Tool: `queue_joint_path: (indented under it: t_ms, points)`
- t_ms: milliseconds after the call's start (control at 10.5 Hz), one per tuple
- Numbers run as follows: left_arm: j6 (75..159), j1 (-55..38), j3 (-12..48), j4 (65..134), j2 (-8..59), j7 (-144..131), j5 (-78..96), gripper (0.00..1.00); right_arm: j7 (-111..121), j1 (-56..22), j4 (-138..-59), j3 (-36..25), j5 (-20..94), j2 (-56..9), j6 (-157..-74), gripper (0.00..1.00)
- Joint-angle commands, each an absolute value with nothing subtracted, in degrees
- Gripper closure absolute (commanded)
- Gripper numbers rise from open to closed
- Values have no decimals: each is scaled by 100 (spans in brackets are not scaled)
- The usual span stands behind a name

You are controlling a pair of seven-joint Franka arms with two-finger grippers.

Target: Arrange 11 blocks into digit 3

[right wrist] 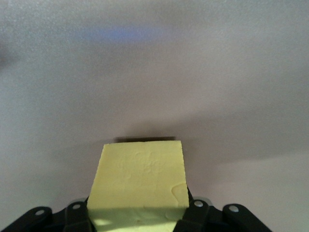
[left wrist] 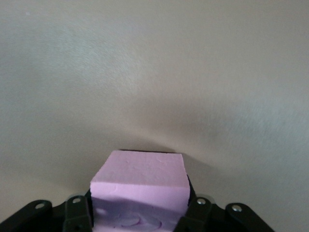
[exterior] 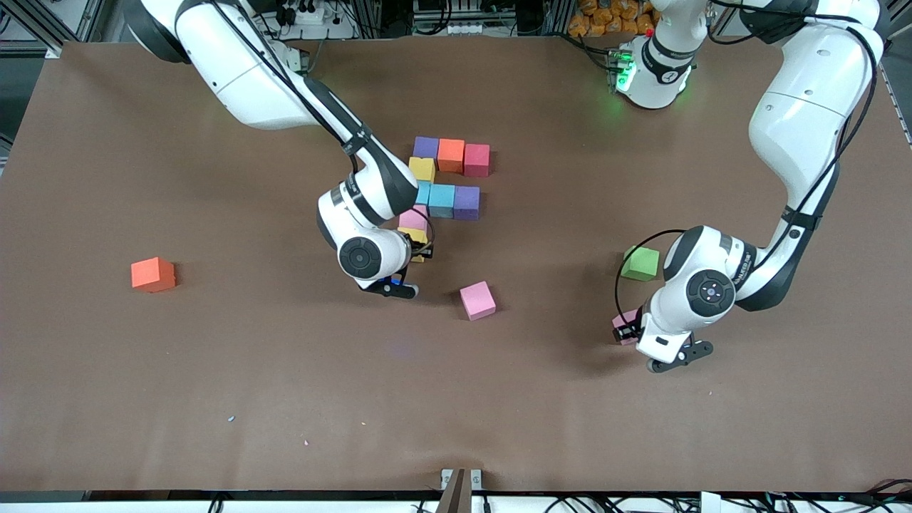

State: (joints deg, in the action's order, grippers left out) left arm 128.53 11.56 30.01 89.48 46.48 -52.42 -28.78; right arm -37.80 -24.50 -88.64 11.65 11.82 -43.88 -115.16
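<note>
Meanwhile, the right gripper [right wrist: 137, 217] clamps a yellow block [right wrist: 140, 181] beside the unfinished digit 3 [exterior: 445, 178]. The left gripper [left wrist: 140, 220] is closed on a pink block [left wrist: 141, 186] near the green cube [exterior: 640, 263]. Another pink block [exterior: 477, 300] and an orange block [exterior: 152, 274] lie loose.

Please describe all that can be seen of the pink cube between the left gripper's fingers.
The pink cube is a small block of matte foam, pale pink, with slightly dented faces and soft edges. It sits between the fingers of the left gripper, which close on two of its sides; the left wrist view shows it squarely upright. In the front view only a corner shows beside the wrist, low over the brown table, toward the left arm's end. Whether it touches the table, I cannot tell.
</note>
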Motion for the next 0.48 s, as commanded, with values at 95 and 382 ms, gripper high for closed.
queue_joint_path:
  t_ms: [95, 382]
  points:
    - [12771, 924, 3120, 8921, 4448, -6562, -2909, 87, -3859, -2540, -8736, 1134, 1266, -4474, -11426, 100]
    - [12525, 853, 3418, 8912, 4368, -8010, -2822, 87, -3815, -2549, -8728, 1134, 1222, -4491, -11443, 49]
